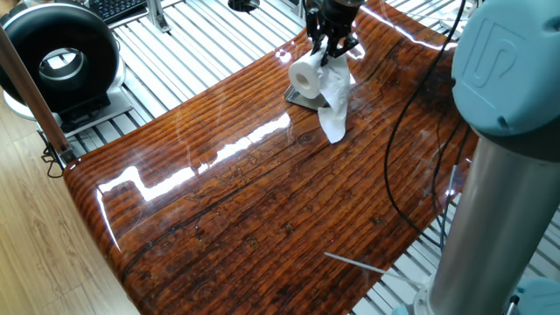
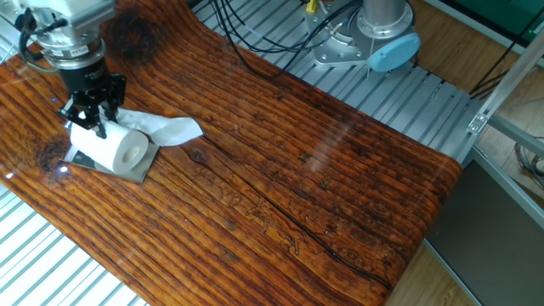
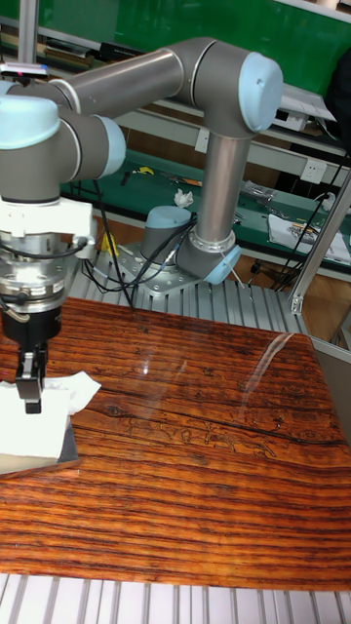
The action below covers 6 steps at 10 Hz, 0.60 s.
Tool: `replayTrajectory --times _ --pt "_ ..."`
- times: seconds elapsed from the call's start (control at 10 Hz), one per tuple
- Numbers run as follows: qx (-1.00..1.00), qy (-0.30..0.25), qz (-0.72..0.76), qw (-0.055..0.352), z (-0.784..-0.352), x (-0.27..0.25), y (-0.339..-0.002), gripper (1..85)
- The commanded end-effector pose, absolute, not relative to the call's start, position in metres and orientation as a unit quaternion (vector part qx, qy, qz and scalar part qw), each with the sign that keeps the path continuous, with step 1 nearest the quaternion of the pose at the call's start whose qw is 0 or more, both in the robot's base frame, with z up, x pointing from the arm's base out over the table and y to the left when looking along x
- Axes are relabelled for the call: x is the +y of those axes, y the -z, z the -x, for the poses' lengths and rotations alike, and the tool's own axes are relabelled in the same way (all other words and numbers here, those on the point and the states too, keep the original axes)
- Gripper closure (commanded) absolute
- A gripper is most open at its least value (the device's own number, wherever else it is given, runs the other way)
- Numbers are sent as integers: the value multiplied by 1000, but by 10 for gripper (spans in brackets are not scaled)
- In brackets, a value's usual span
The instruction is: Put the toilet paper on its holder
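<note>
The toilet paper (image 1: 305, 77) is a white roll lying on its side at the far end of the wooden table, its loose sheet (image 1: 335, 112) trailing down beside it. My gripper (image 1: 331, 51) reaches down from above and is shut on the back of the roll (image 2: 116, 147). Under the roll lies the holder's flat silver base plate (image 2: 132, 168); its upright bars are hidden by the roll. In the tall fixed view the gripper (image 3: 31, 392) pinches the roll (image 3: 24, 434) at the left edge, above the plate (image 3: 68, 451).
A big black ring-shaped device (image 1: 58, 55) stands off the table to the left. Black cables (image 1: 392, 131) hang over the table's right side. The arm's base (image 2: 381, 38) sits on the slatted metal frame behind the table. A thin white strip sticks out from the arm.
</note>
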<state>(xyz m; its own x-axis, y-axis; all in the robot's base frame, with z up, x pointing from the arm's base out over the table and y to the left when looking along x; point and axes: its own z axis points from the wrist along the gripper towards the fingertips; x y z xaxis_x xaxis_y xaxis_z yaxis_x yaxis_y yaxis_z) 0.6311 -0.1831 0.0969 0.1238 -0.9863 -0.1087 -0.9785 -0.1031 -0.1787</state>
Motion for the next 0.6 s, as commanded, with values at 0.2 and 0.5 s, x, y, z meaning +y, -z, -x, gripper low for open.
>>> replayTrajectory --times 0.2,0.5 --pt "662 32 743 97 -633 -207 -99 847" --pt "674 19 733 88 -625 -210 -96 733"
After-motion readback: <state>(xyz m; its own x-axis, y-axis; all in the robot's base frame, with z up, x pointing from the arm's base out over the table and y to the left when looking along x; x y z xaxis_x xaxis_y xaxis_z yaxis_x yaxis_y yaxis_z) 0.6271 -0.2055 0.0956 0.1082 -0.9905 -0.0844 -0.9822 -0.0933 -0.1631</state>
